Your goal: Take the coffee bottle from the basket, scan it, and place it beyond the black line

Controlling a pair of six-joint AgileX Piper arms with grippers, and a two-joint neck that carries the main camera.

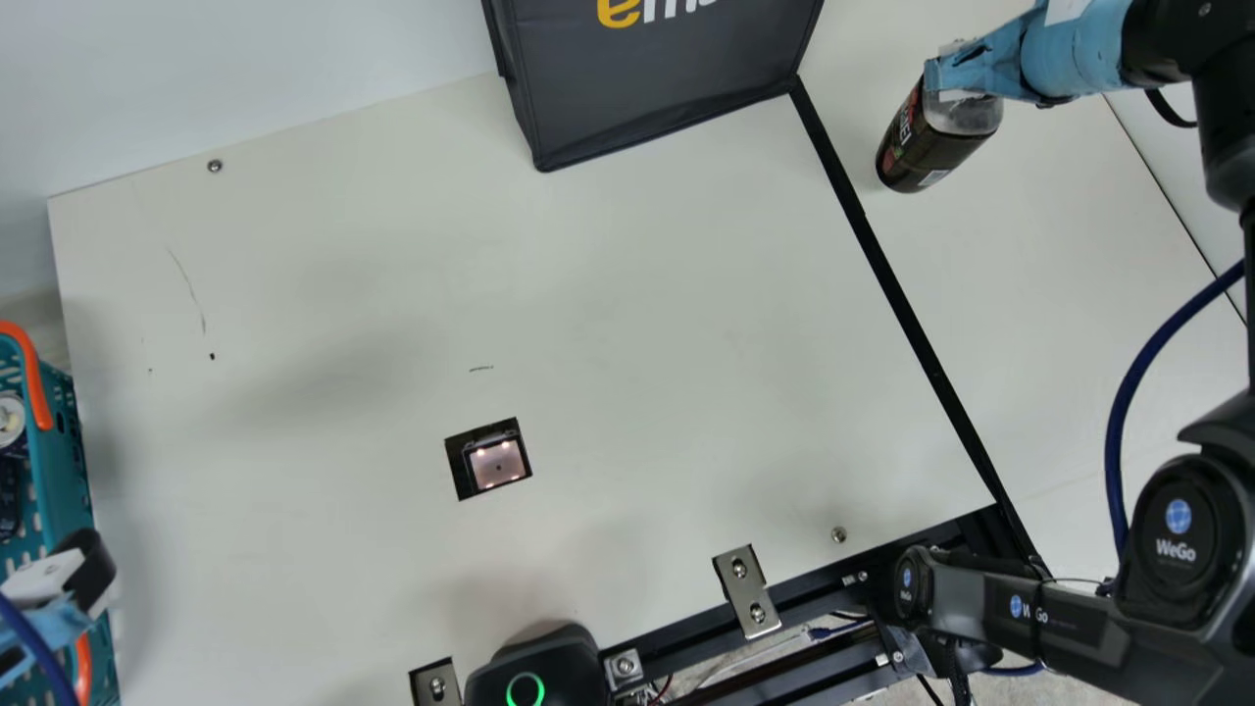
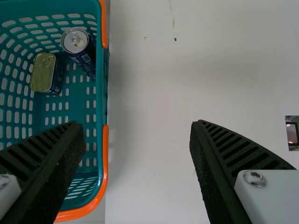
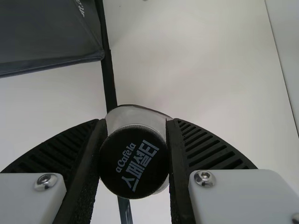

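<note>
In the main view my right gripper (image 1: 956, 78) is at the top right, holding the dark coffee bottle (image 1: 931, 142) by its upper part, right of the black line (image 1: 907, 314). The right wrist view shows the bottle's black cap (image 3: 134, 162) between the two fingers of my right gripper (image 3: 134, 158), shut on it. My left gripper (image 1: 83, 588) stays at the left edge by the teal basket (image 1: 64, 461). Seen from its wrist, my left gripper (image 2: 138, 140) is open with nothing held, over the rim of the basket (image 2: 103, 107). The scanner window (image 1: 498, 464) lies in the table.
A dark fabric bag (image 1: 657, 78) stands at the far side, its corner touching the black line. Cans (image 2: 77, 44) sit in the basket. Metal brackets (image 1: 747, 588) and a black device with a green ring (image 1: 534, 677) are at the near edge.
</note>
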